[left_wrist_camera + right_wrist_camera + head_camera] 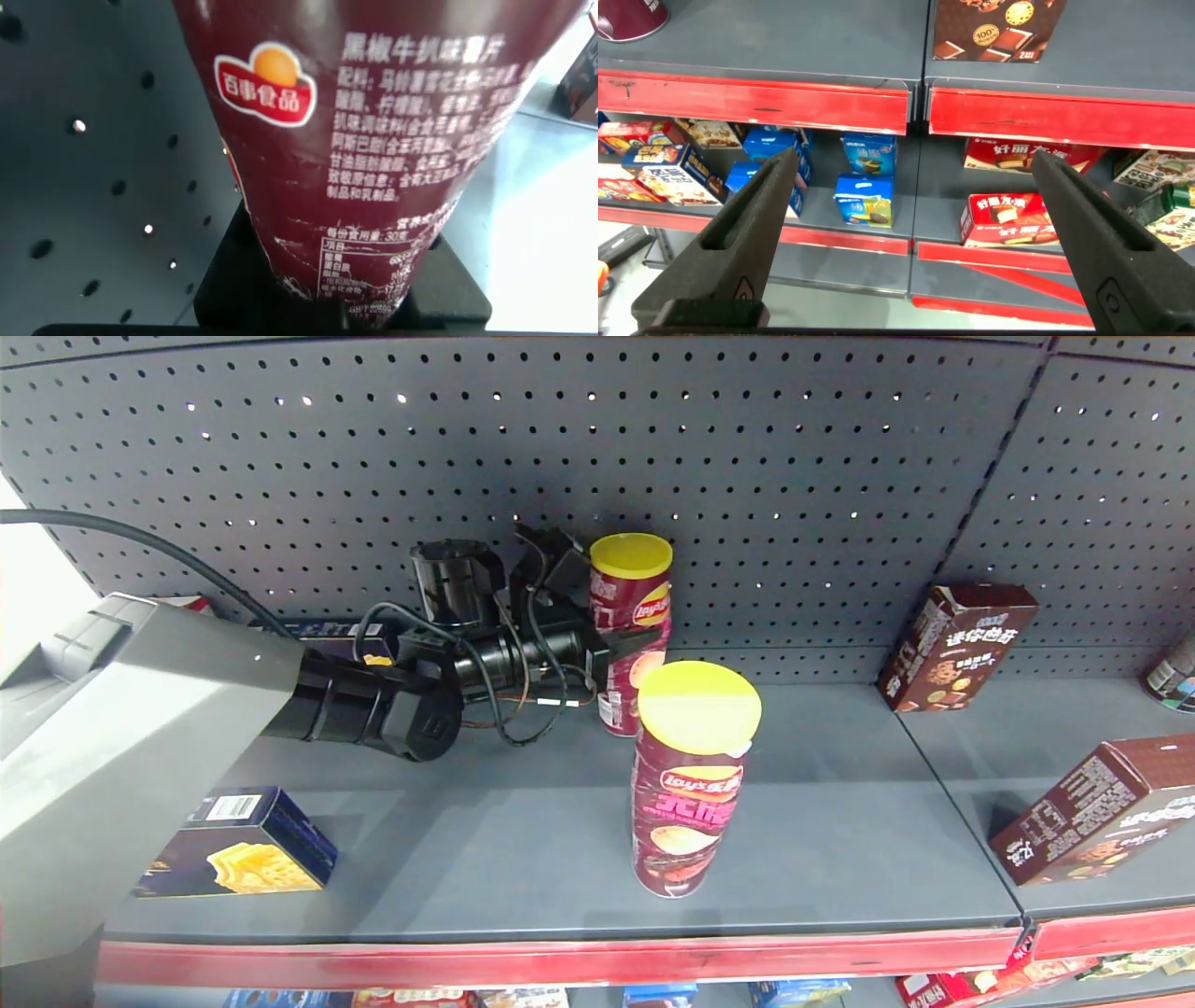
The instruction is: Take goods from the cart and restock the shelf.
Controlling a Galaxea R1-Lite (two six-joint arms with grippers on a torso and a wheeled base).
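Rear can [631, 625] at shelf [840, 840] back, front can [693, 784] before it; left box [238, 845] front-left; right bay: back box [957, 649], front box [1097, 807].

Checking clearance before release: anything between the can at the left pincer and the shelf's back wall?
Nothing visible. The rear can in the left pincer stands upright by the pegboard; the other can stands nearer the front edge.

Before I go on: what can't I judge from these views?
- Grip of left gripper on back can: head view, arm and can cover the contact; left wrist view, can too close.
- Back can's base: head view, mostly behind front can.
- Box behind the left arm: head view, largely covered.
- Item at right edge: head view, cut off.
- Lower-shelf packs: right wrist view, some behind right gripper.
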